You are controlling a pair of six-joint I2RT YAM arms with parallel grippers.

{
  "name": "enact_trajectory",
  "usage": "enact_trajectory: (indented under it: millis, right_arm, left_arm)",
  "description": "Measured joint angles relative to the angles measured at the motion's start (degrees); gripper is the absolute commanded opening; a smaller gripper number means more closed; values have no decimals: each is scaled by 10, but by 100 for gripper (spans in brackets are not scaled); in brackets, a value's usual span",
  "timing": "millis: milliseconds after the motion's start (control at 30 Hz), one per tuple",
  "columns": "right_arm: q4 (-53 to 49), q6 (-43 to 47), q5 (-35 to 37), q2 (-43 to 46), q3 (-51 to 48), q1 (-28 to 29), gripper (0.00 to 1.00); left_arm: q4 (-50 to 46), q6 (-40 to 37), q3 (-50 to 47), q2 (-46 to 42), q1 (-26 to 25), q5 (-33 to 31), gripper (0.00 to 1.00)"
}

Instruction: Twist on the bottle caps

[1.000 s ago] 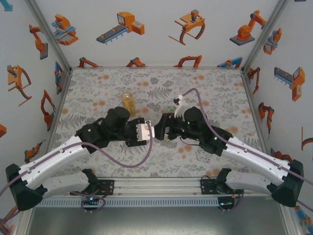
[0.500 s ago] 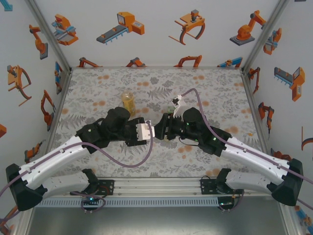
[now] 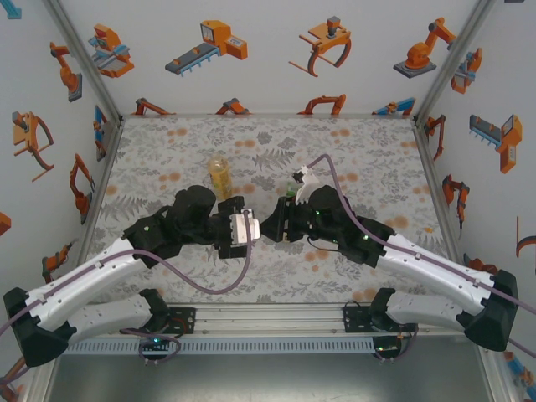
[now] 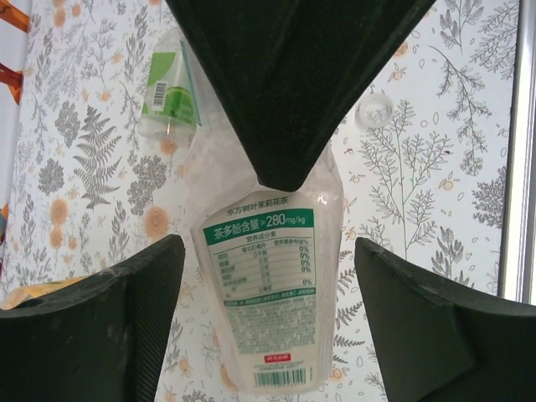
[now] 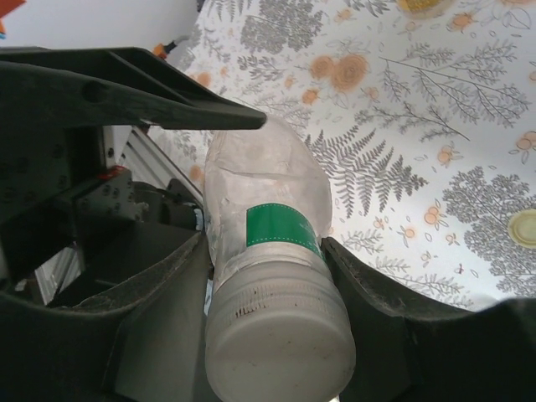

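Observation:
A clear bottle (image 4: pixel 264 285) with a white and green label hangs between my two grippers above the mat. My right gripper (image 5: pixel 266 251) is shut on its neck, just under the white cap (image 5: pixel 280 343) that sits on its mouth. My left gripper (image 4: pixel 268 251) is open around the bottle's lower half, with a gap on each side. In the top view the left gripper (image 3: pixel 249 228) and right gripper (image 3: pixel 272 226) face each other at the table's middle. A loose white cap (image 4: pixel 374 110) and a pale yellow-green cap (image 5: pixel 526 226) lie on the mat.
A yellow bottle (image 3: pixel 218 173) stands behind the left arm. Another clear bottle with a green label (image 4: pixel 167 92) lies on the floral mat (image 3: pixel 368 159) near the right wrist. Patterned walls close in the left, back and right sides.
My left gripper has opened and let go of the bottle, and the left arm has drawn back a little to the left. The right gripper tightened on the neck and still holds it.

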State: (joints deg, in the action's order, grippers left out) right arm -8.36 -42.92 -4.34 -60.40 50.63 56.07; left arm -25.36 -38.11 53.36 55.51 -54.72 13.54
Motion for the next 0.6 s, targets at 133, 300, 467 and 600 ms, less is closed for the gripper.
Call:
enact_trajectory:
  millis: [133,300,467,600]
  right_arm:
    - [-18,9,10,0,2,0,13]
    - [-65,33,28,0,27,0,13]
    - [-136,77,65,-5,74,-1,13]
    - [-205,120,92,-22,116,-10,12]
  left_arm:
    - [1,0,-1,-2,0,3,77]
    - [1,0,-2,-3,0,7,77]
    - [1,0,-2,-8,0,7,77]
    - [1,0,-2,-9,0,7,78]
